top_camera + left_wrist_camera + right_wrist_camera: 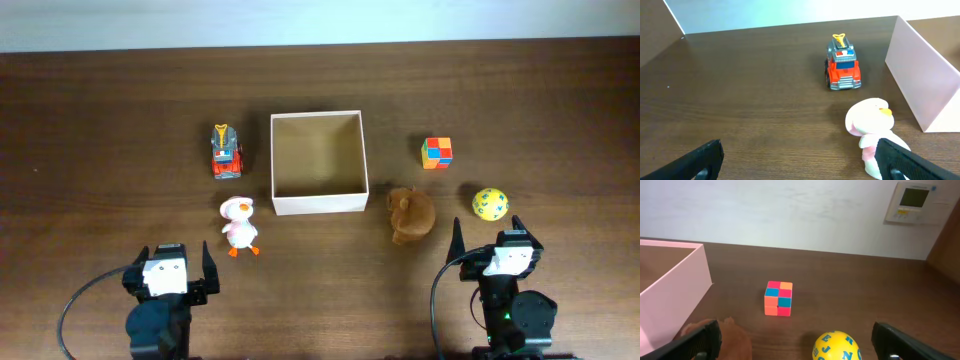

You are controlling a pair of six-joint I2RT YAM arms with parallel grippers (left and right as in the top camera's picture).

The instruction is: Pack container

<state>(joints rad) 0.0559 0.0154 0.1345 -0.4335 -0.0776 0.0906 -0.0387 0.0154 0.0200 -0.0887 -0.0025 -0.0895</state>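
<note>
The container [317, 204], a square white-walled box with a tan inside, stands empty at the table's middle; its wall [920, 75] and corner [675, 287] show in both wrist views. Left of it are a red toy truck [226, 151] [842, 67] and a white duck [238, 226] [871, 125]. Right of it lie a brown plush [411, 214] [735, 340], a coloured cube [436, 153] [778, 298] and a yellow letter ball [490, 203] [837, 346]. My left gripper [177, 268] [800, 162] is open, near the duck. My right gripper [498, 243] [797, 342] is open, just short of the ball.
A pale wall with a white control panel [912, 202] rises behind the table's far edge. Black cables [75, 310] loop beside each arm base at the near edge.
</note>
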